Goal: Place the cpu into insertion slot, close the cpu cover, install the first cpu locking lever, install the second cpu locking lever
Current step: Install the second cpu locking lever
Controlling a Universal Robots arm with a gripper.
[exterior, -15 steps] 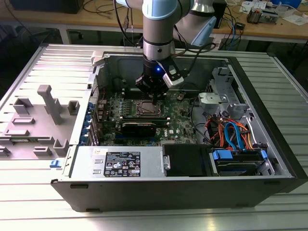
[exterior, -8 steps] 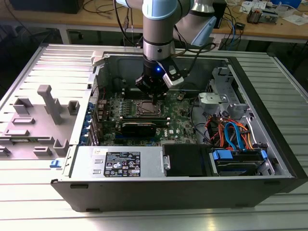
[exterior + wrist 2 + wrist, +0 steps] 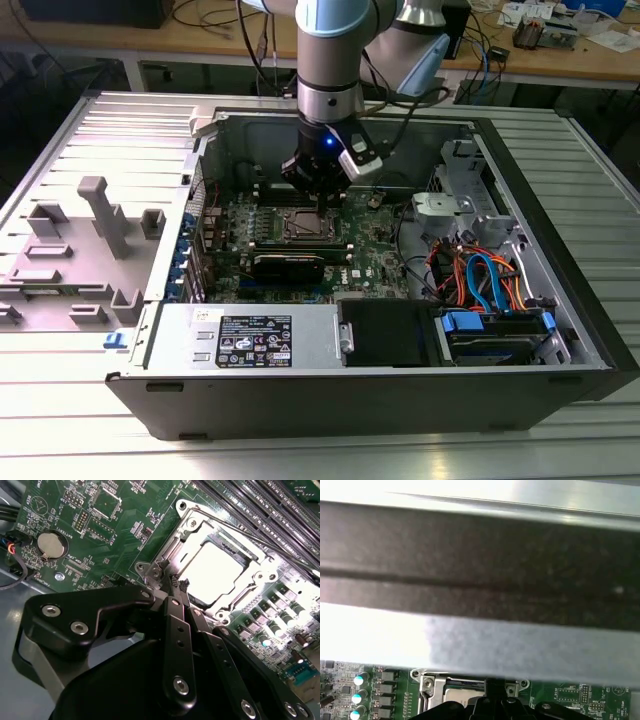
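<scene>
Fingertips of the gripper (image 3: pixel 179 584) are pressed together, clenched on nothing, touching the edge of the cpu cover (image 3: pixel 250 560), which lies closed over the cpu (image 3: pixel 212 565) seated in the insertion slot (image 3: pixel 308 226) on the green motherboard (image 3: pixel 100 525).

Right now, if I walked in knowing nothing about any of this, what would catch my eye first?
Probably the grey robot arm reaching down into an opened computer case, its black gripper poised at the socket's edge on the green board. There the silvery cpu gleams brightly, seated with the cpu cover framing it. Colourful cables bunch at the exterior view's right.
</scene>
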